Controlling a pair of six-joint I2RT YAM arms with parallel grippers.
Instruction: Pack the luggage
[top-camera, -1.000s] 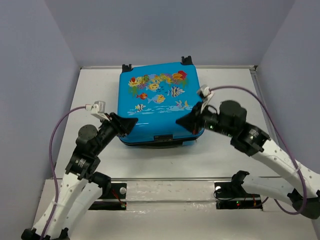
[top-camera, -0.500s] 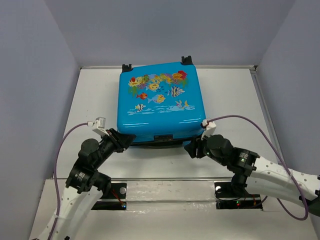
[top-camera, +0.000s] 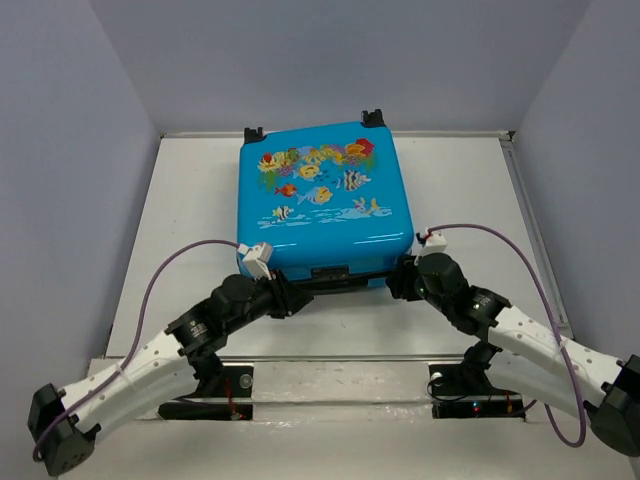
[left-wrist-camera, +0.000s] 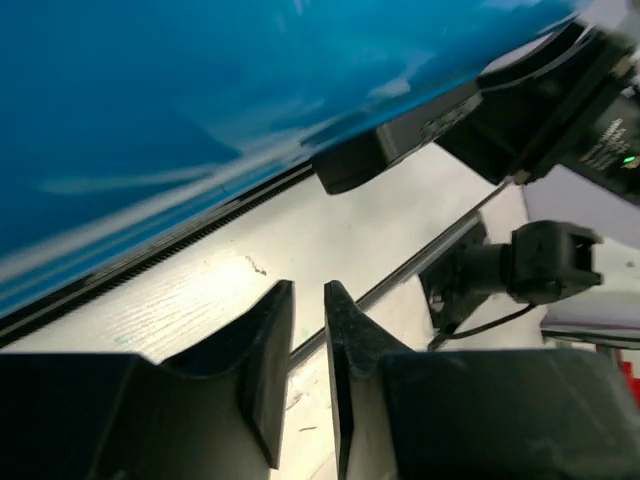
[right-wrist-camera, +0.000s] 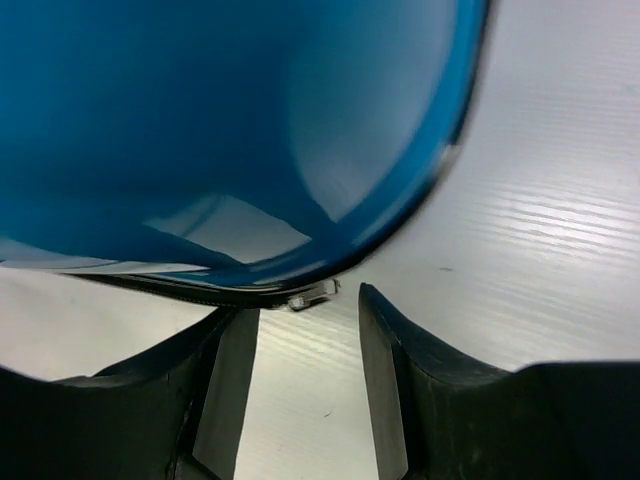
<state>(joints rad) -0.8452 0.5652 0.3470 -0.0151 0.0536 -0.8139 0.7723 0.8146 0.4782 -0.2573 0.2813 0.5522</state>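
Just ahead of my half-open right gripper (right-wrist-camera: 305, 305) lies the zipper pull (right-wrist-camera: 312, 294), lower-right corner of the blue suitcase (top-camera: 320, 200); my barely parted left gripper (left-wrist-camera: 308, 290), likewise, holds nothing.

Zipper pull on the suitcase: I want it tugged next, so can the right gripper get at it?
Probably yes. The right gripper is open, and the zipper pull sits just ahead of its gap at the suitcase corner, with nothing between.
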